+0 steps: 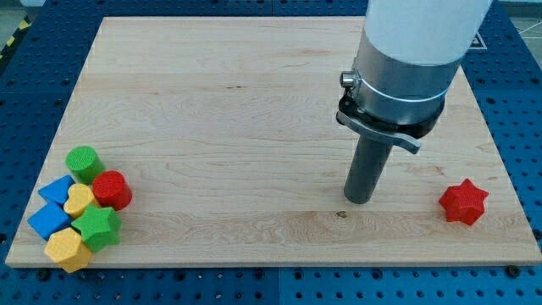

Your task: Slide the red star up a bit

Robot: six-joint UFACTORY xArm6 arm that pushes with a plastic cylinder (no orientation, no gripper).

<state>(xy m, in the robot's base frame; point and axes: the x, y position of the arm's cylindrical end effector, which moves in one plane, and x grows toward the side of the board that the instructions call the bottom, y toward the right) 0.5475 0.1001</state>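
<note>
The red star lies on the wooden board near the view's lower right corner. My tip touches the board to the star's left, about a fifth of the board's width away and level with it. The rod hangs from a wide grey and white arm body at the view's top right. Nothing touches the star.
A cluster of blocks sits at the view's lower left: a green cylinder, a red cylinder, a yellow heart, two blue blocks, a green star and a yellow hexagon.
</note>
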